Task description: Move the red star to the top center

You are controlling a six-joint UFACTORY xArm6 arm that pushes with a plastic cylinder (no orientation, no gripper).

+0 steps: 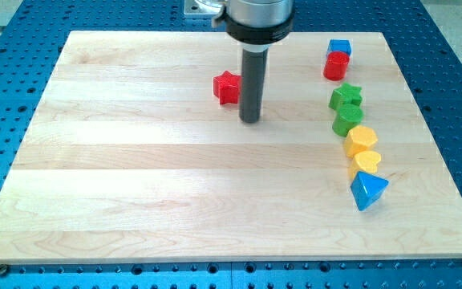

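Bench (135, 185): pale wooden board resting on a blue perforated base (14, 32); I see it from the view's bottom edge, looking toward the view's top.
Arm (257, 18): my rod hangs from a dark collar at the 12 o'clock edge of the bench; the rod is dark, straight and upright.
End effector: a plain rod with no jaws, so there is nothing to stand apart, together or clamped; my tip (251, 120) sits on the bench surface, a little above the bench's centre.
Red star (227, 87): lies in the upper middle of the bench, just beside the rod at roughly 10 o'clock from my tip; whether the rod touches it I cannot tell, as the gap is very narrow.
Blue block (339, 47): at about 2 o'clock on the bench, near the top edge; shape looks cubic.
Red block (336, 66): touching the blue block at its 6 o'clock side; roughly cylindrical.
Green star (346, 97): below the red block, apart from it.
Green block (348, 120): touching the green star at 6 o'clock; rounded shape.
Yellow hexagon (361, 140): next down the column, just beside the green block.
Yellow block (366, 161): touching the hexagon at 6 o'clock; shape not clear.
Blue triangle (368, 191): foot of the column, at about 4 o'clock on the bench.
Column: the seven blocks run along the view's right, all well apart from my tip.
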